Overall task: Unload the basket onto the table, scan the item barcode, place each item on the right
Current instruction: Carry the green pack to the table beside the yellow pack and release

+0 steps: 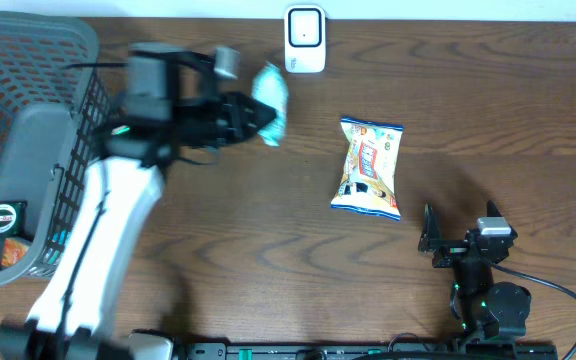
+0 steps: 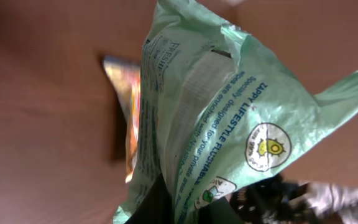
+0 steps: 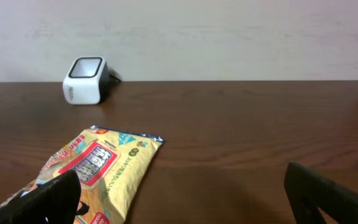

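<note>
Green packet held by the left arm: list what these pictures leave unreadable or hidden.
- Green packet barcode: none faces the left wrist view; overhead, motion blur smears it.
- Left fingers: blurred by motion in overhead.
- Basket contents: cut off by overhead's left edge.

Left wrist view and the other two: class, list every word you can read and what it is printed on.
"ZAPPY LIFESTYLE FLUSHABLE": on the green packet.
"Specially designed for your": same green packet, smaller line; the rest is unclear.
Snack bag: print too blurred to read.
Scanner: no readable text.
</note>
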Available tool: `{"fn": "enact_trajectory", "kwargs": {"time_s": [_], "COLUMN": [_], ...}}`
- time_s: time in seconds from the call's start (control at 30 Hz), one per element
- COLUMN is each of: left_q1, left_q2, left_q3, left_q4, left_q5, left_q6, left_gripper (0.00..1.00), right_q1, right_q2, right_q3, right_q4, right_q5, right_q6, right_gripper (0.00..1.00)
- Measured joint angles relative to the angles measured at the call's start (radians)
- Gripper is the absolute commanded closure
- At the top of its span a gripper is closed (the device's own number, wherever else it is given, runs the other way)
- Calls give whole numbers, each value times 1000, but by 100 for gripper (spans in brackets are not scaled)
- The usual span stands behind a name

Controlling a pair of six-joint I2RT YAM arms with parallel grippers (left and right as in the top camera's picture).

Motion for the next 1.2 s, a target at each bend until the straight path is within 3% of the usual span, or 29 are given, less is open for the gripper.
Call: {"fn": "enact_trajectory", "kwargs": {"time_s": [0.27,0.57,0.63,0.67,0.73,0.9,1.2], "left_q1": [-184,-204,-204,-204,-206,-212,-217], "left_q2": [291,438,443,444,444,444,443], "left_q3": [0,0,0,0,0,0,0], "left_q4": [21,90,100,101,104,103,102], "left_q5": [-106,-180,-185,-189,-204,-274,-306], "left_q6": [7,-3,-6,-7,-9,-22,-24], "left_gripper": [92,91,84,70,56,49,49], "right_q1": [0,0,0,0,0,0,0], "right_q2": [0,0,0,0,0,0,0], "right_q3": [0,0,0,0,0,0,0], "right_q4": [0,0,0,0,0,0,0], "right_q5": [0,0,0,0,0,0,0], "right_q6": [0,0,0,0,0,0,0], "right_gripper": [1,1,1,1,1,1,1]}}
